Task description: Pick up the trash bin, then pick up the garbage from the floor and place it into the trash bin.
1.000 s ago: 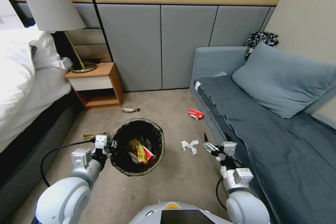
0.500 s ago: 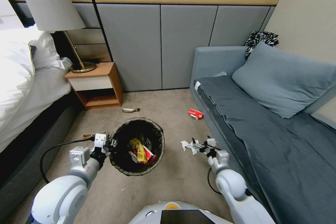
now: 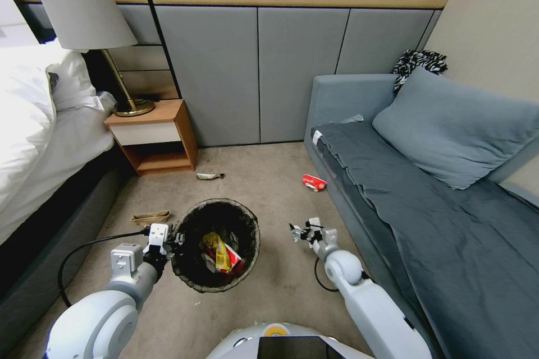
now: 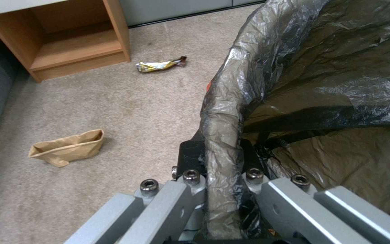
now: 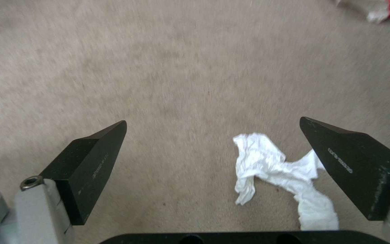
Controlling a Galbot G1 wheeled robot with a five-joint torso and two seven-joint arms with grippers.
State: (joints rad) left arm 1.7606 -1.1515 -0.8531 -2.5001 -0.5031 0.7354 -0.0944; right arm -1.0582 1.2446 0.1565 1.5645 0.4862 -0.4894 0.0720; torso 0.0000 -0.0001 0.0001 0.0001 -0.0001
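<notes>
Round plastic trash bin [image 3: 216, 244] with dark bag liner folded over rim: held off beige carpet floor [image 3: 264, 179] by left gripper [image 3: 168, 235], tilted, mouth up and toward grey wall panels. Taken as landmark for all places below.

Left of bin: flattened brown paper bag [image 3: 150, 217] on floor, near, long axis running toward bin. Left gripper clamped on bin's left rim, liner film pinched between fingers [image 4: 190, 156], as seen from left wrist. Risk here: grip on slippery film at one rim point only; bin could swing, tip further or slide out, spilling yellow and red wrappers [image 3: 222, 252] inside.

Beyond bin: crinkled gold foil wrapper [image 3: 210, 176] lying flat, well apart, long axis roughly along wall.

Right of bin: right gripper [image 3: 298, 231] low over floor, jaws spread wide, nothing held. Crumpled white paper scrap [image 5: 278, 176] between black fingers [image 5: 91, 162], but hard against one of them, off centre; long axis running slantwise across jaw gap. Risk: closing from here could catch only an edge, push scrap aside, or scrape fingertips on carpet.

Farther right and beyond: crushed red-and-white packet [image 3: 314, 182], beside blue-grey sofa [image 3: 426, 190], not collected.
</notes>
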